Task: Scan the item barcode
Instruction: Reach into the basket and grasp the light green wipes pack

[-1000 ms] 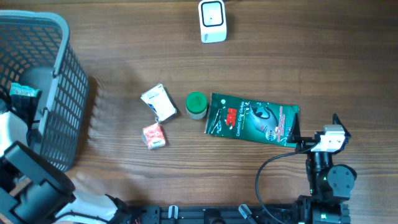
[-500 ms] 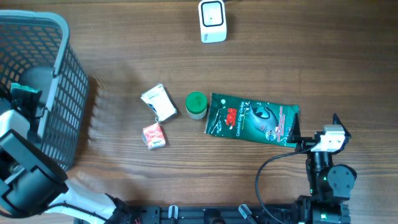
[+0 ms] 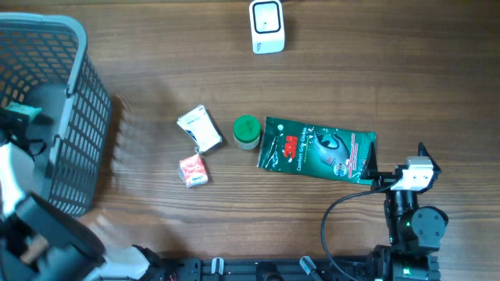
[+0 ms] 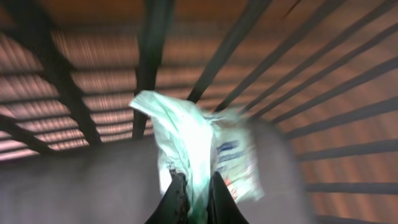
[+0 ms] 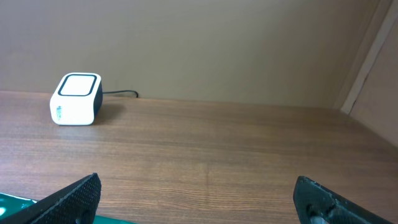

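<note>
In the left wrist view my left gripper (image 4: 194, 182) is shut on a crumpled pale green and white packet (image 4: 186, 134), pinched between its dark fingertips inside the grey basket (image 3: 78, 47). From overhead the packet (image 3: 19, 112) shows at the left edge, within the basket, with the left arm beneath it. The white barcode scanner (image 3: 267, 26) stands at the table's far edge and also shows in the right wrist view as a small white box (image 5: 76, 99). My right gripper (image 5: 199, 193) is open and empty over bare wood at the near right (image 3: 397, 165).
On the table's middle lie a white packet (image 3: 198, 127), a small red and white packet (image 3: 193, 169), a green-lidded jar (image 3: 247, 132) and a dark green bag (image 3: 316, 150), whose right end lies close to the right gripper.
The left arm has shifted inside the basket and its gripper has shut on the pale packet, which moved slightly left. The right arm and the table items have not moved.
</note>
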